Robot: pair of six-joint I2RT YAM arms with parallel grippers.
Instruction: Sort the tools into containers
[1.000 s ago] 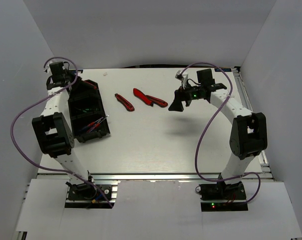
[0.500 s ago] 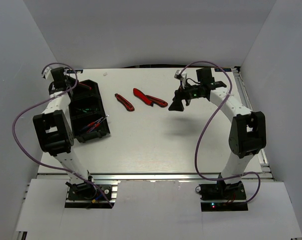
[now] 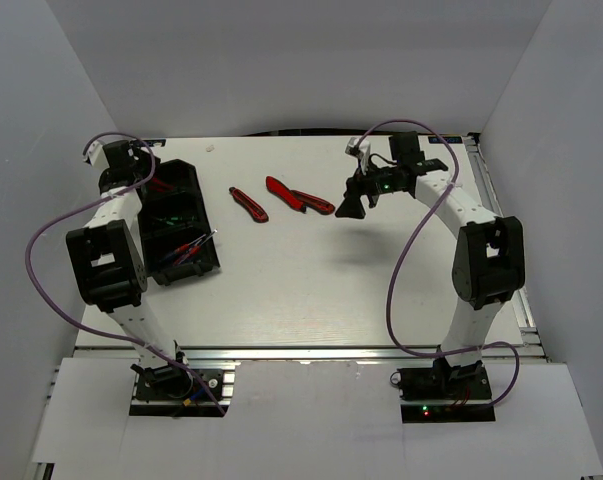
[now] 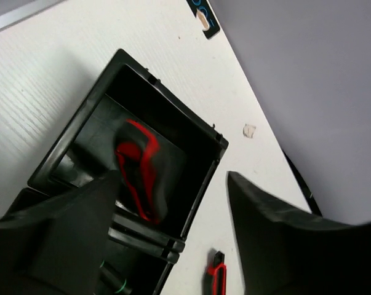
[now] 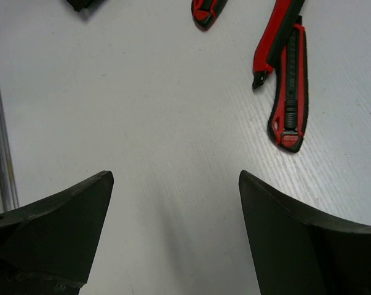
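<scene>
Top view: left tool [image 3: 144, 172] is hanging at the far left of the counter [image 3: 281, 290], right over the far bin [image 3: 189, 172]. The near bin [image 3: 209, 262] is sitting end to end with that bin, on the side toward the arm bases, and thin screwdrivers [image 3: 193, 246] are lying inside it. Right tool [image 3: 353, 208] is hovering above the counter. A red handle is lying just beside it on its left, touching the red knife farther out. A short red-black cutter [image 3: 248, 204] is lying apart from those two, between the right tool and the bins. Left wrist view: left tool [image 4: 173, 178] is showing both fingers [image 4: 68, 227] spread wide with nothing between them. Directly beneath, the far bin [image 4: 203, 132] is holding another red-black cutter [image 4: 142, 172] on its floor. Right wrist view: right tool [image 5: 175, 175] is likewise standing wide and empty, with bare counter [image 5: 142, 92] under the gap. The red knife [image 5: 290, 98] is lying ahead of the tool, off to one finger's side, with the red handle [image 5: 271, 43] alongside it. The cutter [image 5: 203, 12] is showing farther ahead, cropped by the frame edge.
</scene>
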